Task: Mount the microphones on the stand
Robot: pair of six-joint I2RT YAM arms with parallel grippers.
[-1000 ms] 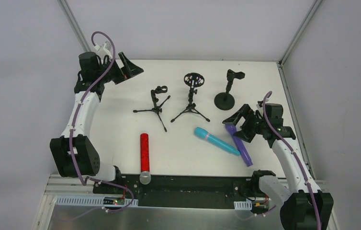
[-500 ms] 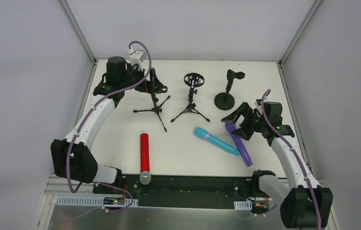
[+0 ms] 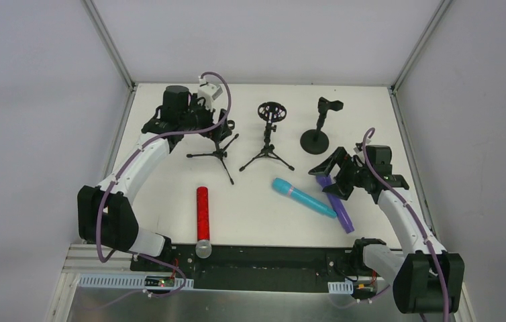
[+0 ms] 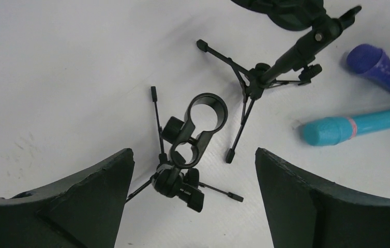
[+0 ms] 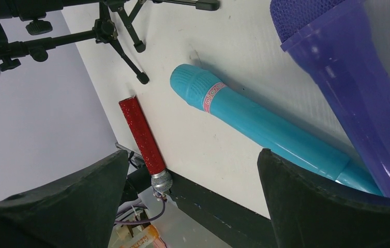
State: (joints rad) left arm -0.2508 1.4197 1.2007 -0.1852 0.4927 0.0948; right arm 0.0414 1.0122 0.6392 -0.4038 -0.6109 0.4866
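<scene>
Three microphones lie on the white table: a red one (image 3: 203, 213) with its silver head at the near edge, a cyan one (image 3: 302, 197) with a pink ring, and a purple one (image 3: 337, 208). My left gripper (image 3: 221, 127) hangs open over the left tripod stand (image 3: 218, 146). In the left wrist view that stand's clip (image 4: 198, 129) sits between the fingers of the left gripper (image 4: 193, 201), touching neither. My right gripper (image 3: 331, 176) is open above the purple microphone's head. Its wrist view shows the purple (image 5: 358, 88), cyan (image 5: 265, 124) and red (image 5: 141, 137) microphones beyond the right gripper (image 5: 193, 201).
A second tripod stand (image 3: 268, 137) with a ring mount stands mid-table. A round-base stand (image 3: 317, 132) stands further right. A black rail (image 3: 270, 258) runs along the near table edge. Grey walls close in the sides and back.
My left arm has swung right from the back-left corner to above the left tripod stand, its fingers now slightly closer together. The right gripper has shifted a little over the purple microphone.
</scene>
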